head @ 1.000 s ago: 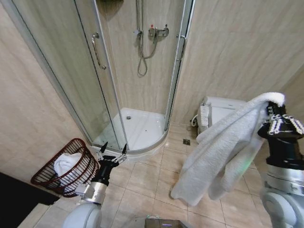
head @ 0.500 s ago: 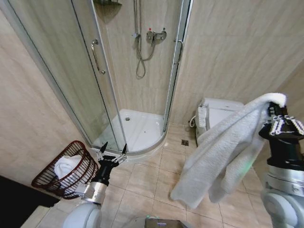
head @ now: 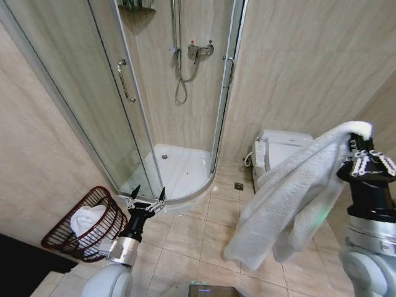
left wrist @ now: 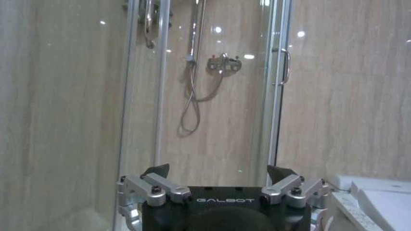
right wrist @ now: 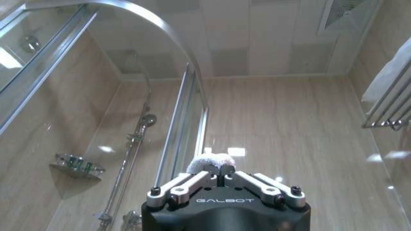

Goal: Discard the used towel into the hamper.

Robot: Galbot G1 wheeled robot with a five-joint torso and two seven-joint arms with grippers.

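Observation:
A large white towel (head: 291, 198) hangs from my right gripper (head: 361, 137), which is shut on its top corner high at the right; the right wrist view shows a tuft of the towel (right wrist: 211, 161) pinched between the shut fingers of that gripper (right wrist: 220, 172). The hamper (head: 59, 231), a dark reddish-brown wire basket, leans on the floor at the lower left with a white cloth (head: 86, 219) inside. My left gripper (head: 146, 197) stands open and empty, pointing forward, just right of the hamper; in the left wrist view the same gripper (left wrist: 218, 171) has its fingers spread.
A glass corner shower cabin (head: 179, 161) with a white tray stands ahead. A white toilet (head: 281, 148) sits against the back wall behind the towel. Beige floor tiles (head: 185, 241) lie between the hamper and the towel. A towel rail (right wrist: 388, 103) hangs on the wall.
The whole head view has shifted: shower and toilet sit slightly lower and further left, so the camera moved. Both grippers hold the same pose, the towel still hanging.

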